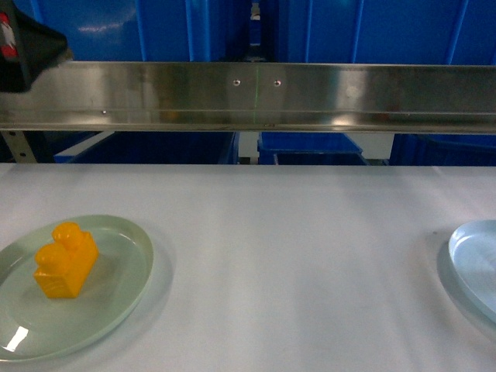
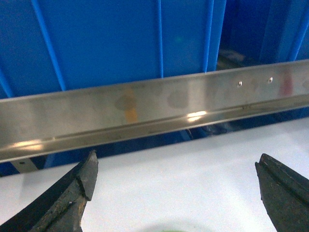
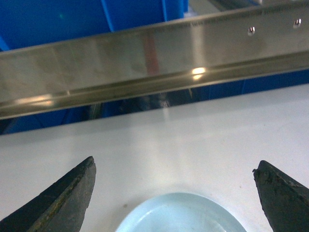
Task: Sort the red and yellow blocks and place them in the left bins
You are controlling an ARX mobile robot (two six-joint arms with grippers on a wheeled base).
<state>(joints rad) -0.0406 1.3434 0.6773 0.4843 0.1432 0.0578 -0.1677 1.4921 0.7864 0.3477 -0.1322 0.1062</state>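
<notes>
- Yellow-orange brick (image 1: 66, 260) sits on the pale green plate (image 1: 116, 310) at the near left of my head view, two studs up, nothing touching it.
- White bench (image 1: 294, 263) carries that plate, and a pale blue plate (image 1: 477, 267) sits at the far right edge, well apart from the brick.
- Behind the bench I see a steel rail (image 1: 310, 97) running across, with the blue bins (image 1: 155, 31) standing behind and above it.
- Left gripper (image 2: 176, 181): fingers (image 2: 72, 193) spread wide with nothing between them, over the bench facing the rail; a sliver of green plate rim shows at the bottom edge.
- Right gripper (image 3: 174, 181): fingers (image 3: 67, 195) also spread wide and empty, hovering just over the pale blue plate.
- A dark part of the left arm (image 1: 27, 43) shows at the top left corner of the head view.
</notes>
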